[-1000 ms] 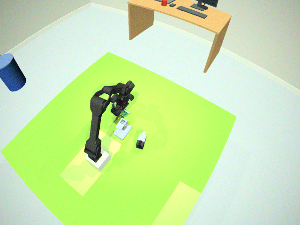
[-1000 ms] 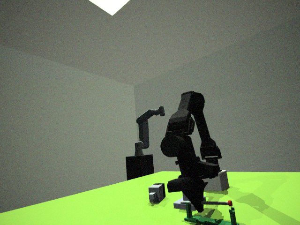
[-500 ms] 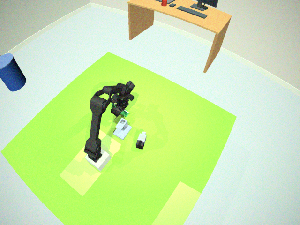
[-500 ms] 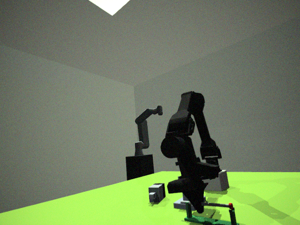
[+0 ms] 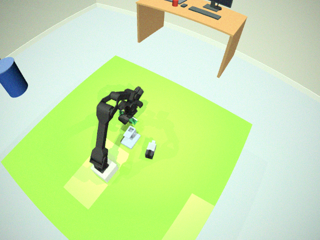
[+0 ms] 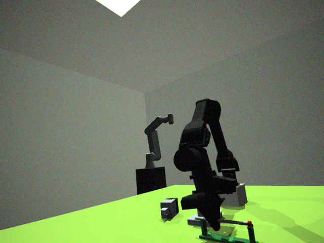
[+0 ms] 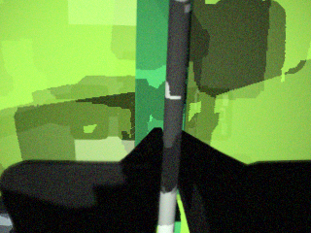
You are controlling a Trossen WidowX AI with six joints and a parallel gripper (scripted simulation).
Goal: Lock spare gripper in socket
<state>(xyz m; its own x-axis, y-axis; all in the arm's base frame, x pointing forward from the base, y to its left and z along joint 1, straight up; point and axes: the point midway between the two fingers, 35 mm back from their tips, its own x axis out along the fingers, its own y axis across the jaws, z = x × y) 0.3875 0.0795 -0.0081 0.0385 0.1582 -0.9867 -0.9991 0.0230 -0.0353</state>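
Observation:
My gripper [image 5: 130, 115] [image 6: 216, 223] [image 7: 165, 135] points down and is shut on the lock pin [image 6: 234, 222] [image 7: 177, 58], a grey rod with a red end. The pin lies roughly level, its ends at the tops of the two posts of the green cradle [image 5: 133, 121] [image 6: 222, 238] [image 7: 152, 44]. Whether it rests fully in both posts I cannot tell. The pale grey mount [image 5: 126, 141] [image 6: 193, 221] stands beside the cradle, its socket [image 5: 131, 128] without the pin. The spare gripper [image 5: 150, 150] [image 6: 169, 208], grey and black with a light spigot, lies apart from the mount.
My arm's white base block [image 5: 109, 173] [image 6: 241, 194] stands behind the mount. A green mat [image 5: 180, 167] lies under everything. A blue cylinder [image 5: 14, 78], a wooden desk [image 5: 227, 24] and a second grey arm [image 6: 153, 145] on a black pedestal [image 6: 151, 180] stand farther off.

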